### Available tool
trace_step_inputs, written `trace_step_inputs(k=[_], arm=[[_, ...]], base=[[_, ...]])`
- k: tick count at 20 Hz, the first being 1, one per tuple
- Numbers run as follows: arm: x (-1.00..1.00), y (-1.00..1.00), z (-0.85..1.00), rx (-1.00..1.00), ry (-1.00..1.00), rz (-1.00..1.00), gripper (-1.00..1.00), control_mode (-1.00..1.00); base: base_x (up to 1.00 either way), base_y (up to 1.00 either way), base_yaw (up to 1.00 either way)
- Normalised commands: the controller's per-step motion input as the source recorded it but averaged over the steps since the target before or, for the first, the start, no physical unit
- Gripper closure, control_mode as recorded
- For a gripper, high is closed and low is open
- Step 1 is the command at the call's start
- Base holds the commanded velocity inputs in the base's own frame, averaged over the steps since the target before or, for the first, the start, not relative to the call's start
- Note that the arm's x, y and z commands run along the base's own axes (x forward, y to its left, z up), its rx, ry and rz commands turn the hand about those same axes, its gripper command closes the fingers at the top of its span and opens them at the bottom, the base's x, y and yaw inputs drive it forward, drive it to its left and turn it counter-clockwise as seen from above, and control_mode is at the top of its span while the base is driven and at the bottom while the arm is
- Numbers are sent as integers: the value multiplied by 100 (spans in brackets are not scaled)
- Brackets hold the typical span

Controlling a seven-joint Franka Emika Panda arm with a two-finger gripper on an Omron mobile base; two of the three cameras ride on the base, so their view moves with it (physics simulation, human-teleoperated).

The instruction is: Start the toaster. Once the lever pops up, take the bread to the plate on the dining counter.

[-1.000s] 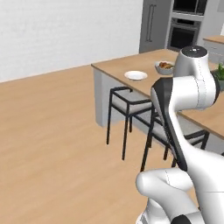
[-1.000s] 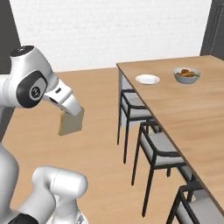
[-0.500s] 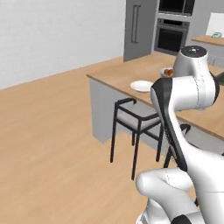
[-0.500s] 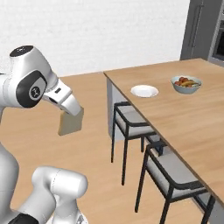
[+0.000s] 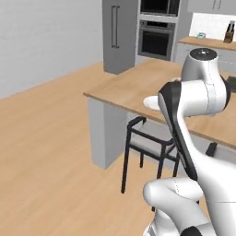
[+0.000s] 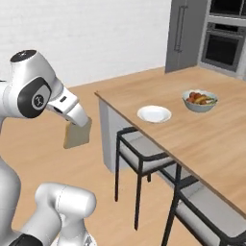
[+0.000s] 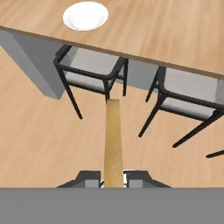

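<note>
Plate [image 6: 153,114] on counter [image 6: 211,139] (bowl [image 6: 199,101] beside)

Dining counter [image 6: 192,129] with plate [image 6: 153,114], fruit bowl [image 6: 199,100]

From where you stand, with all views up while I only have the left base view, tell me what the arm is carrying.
Observer: The bread hangs below the gripper, held by its top edge over the wood floor.
Operator: Confirm the grip.
Observer: In the hand view the slice stands edge-on between the two fingers, which press on both faces.
Operator: Report what else is on the dining counter; I see just an edge of the plate.
Observer: A bowl of fruit sits beyond the plate, apart from it.
Operator: Check the plate.
Observer: It is bare white, nothing on it.
</note>
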Motion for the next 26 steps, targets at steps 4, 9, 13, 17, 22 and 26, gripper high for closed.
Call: trace_step_inputs(k=[4,9,13,17,22,26], arm=[[0,0,0,0,0,0,100,100],[0,0,0,0,0,0,100,100],[0,0,0,0,0,0,100,100],[0,0,0,0,0,0,100,100],[0,0,0,0,0,0,100,100],[0,0,0,0,0,0,100,100]], base=[[90,73,-48],[84,69,-51],[79,53,-51],[70,36,-54],[70,29,-54],[75,31,-50]])
